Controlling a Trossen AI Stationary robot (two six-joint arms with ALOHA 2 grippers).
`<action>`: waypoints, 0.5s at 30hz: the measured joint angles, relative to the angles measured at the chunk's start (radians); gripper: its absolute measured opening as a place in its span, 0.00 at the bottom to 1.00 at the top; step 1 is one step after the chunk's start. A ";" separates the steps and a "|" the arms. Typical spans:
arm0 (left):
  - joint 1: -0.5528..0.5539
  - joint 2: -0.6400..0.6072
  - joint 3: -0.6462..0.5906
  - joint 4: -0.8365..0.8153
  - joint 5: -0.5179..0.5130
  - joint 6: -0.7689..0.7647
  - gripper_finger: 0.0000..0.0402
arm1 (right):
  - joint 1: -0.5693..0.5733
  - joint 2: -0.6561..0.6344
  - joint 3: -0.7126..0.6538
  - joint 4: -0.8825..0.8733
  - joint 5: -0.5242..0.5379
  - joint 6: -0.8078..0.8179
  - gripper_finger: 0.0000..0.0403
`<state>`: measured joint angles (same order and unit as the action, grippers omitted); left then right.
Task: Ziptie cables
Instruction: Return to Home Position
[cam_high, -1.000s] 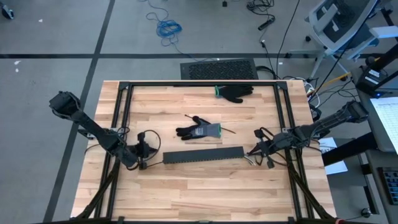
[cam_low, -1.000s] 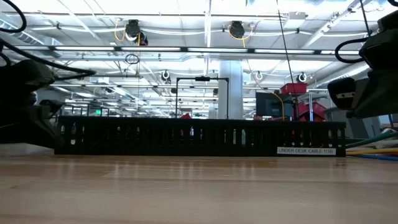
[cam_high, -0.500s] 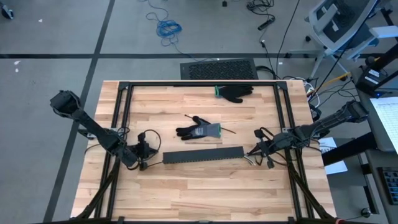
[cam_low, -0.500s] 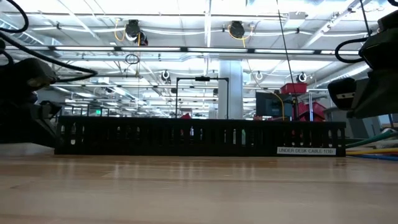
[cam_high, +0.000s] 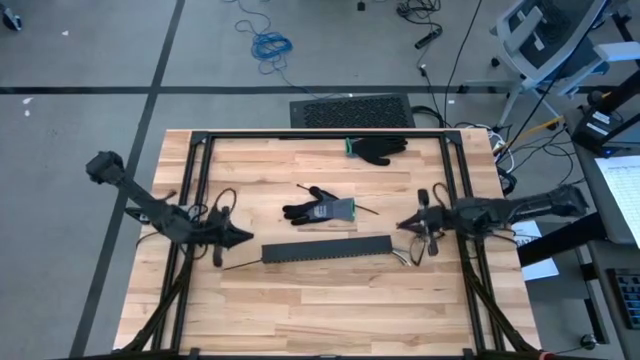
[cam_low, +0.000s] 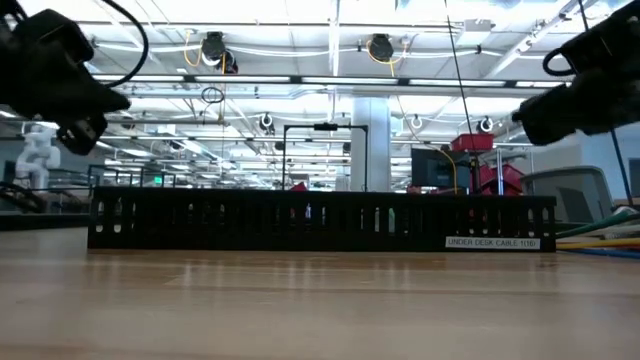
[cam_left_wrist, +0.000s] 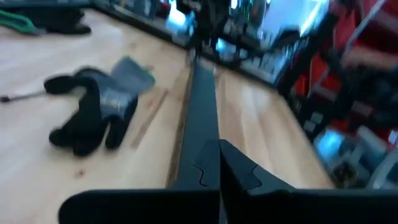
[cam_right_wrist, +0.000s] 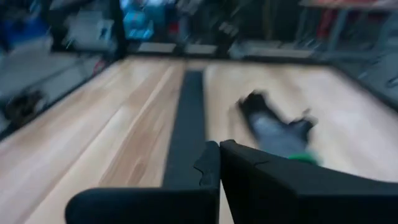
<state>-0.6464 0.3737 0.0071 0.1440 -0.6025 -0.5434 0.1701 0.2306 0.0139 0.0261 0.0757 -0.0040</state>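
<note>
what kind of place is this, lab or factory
Probably a robotics lab or workshop in a big industrial hall: a wooden bench in a black frame, a high ceiling with rows of lights, and a blue cable coil on the grey floor.

The left arm (cam_high: 150, 208) and the right arm (cam_high: 512, 207) are slim, dark, jointed tubes with bulkier rounded ends; black wires (cam_high: 216, 199) loop off the wrists; the fingers (cam_left_wrist: 245, 177) are flat, matte black, notched along inner edges.

Grey floor (cam_high: 80, 60), office chair (cam_high: 545, 38), bright ceiling lights (cam_low: 300, 12).
</note>
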 joint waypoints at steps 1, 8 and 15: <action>0.012 -0.036 0.000 0.001 0.000 0.000 0.00 | -0.025 -0.028 0.000 0.000 0.000 0.000 0.00; 0.149 -0.260 0.000 0.004 -0.001 0.000 0.00 | -0.171 -0.176 0.000 0.000 0.001 0.000 0.00; 0.368 -0.373 0.000 0.011 -0.005 0.000 0.00 | -0.251 -0.230 0.000 0.004 0.002 0.000 0.00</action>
<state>-0.2785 0.0006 0.0071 0.1550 -0.6079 -0.5430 -0.0809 0.0010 0.0143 0.0301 0.0782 -0.0040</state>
